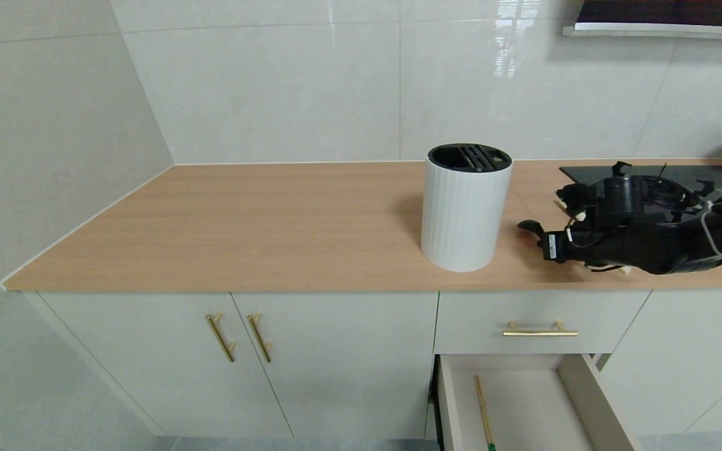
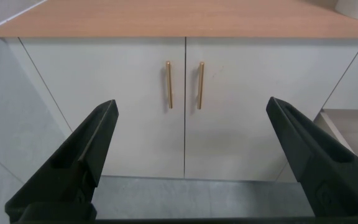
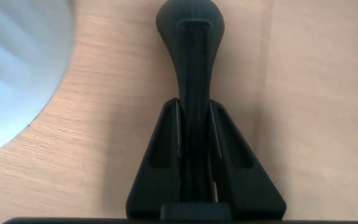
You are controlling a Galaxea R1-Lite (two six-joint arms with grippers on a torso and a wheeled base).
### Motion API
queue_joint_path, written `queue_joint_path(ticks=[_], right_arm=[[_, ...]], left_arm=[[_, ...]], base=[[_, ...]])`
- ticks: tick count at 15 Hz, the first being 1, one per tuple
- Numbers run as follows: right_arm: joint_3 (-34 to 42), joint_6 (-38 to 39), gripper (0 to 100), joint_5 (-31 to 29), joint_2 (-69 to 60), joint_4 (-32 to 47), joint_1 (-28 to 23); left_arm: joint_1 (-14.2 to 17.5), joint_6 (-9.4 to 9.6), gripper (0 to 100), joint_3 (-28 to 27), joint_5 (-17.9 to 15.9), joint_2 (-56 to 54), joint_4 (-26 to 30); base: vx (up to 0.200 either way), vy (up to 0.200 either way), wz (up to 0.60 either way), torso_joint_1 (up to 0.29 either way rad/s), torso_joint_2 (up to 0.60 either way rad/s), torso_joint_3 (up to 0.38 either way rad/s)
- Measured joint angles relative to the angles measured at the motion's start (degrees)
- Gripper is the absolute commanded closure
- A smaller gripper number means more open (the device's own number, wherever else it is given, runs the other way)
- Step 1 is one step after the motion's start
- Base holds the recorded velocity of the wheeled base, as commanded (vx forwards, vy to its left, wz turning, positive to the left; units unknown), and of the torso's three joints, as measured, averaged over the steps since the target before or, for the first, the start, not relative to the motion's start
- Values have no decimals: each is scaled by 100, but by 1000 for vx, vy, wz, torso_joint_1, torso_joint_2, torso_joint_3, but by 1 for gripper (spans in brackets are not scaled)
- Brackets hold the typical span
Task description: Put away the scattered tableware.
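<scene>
A white ribbed utensil holder with a black slotted top stands on the wooden counter; its side also shows in the right wrist view. Just to its right, my right gripper hovers low over the counter, shut on a black utensil whose rounded end pokes out toward the holder. In the right wrist view the utensil runs between the closed fingers of the right gripper. My left gripper is open and holds nothing, above counter height, facing the cabinet doors.
A black gas hob lies at the counter's right end, behind my right arm. Below the counter a drawer stands pulled out with a long chopstick in it. Above it is a shut drawer with a brass handle.
</scene>
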Motion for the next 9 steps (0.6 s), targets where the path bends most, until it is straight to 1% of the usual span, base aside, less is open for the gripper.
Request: queue_joint_path(ticks=[2, 4, 6, 9], right_arm=[[444, 299, 100, -148, -518, 63, 61], [1108, 597, 100, -371, -1141, 63, 94], [1903, 835, 100, -491, -1792, 52, 98], [3053, 918, 100, -577, -2864, 33, 166]], left_arm=[[2, 0, 0, 0, 0, 0, 0], [2, 2, 0, -2, 0, 0, 0], [2, 0, 0, -2, -2, 0, 0], [0, 2, 0, 0, 0, 0, 0]], base=[[0, 0, 0, 0, 0, 0], [0, 0, 0, 0, 0, 0], [0, 0, 0, 0, 0, 0], [0, 0, 0, 0, 0, 0]])
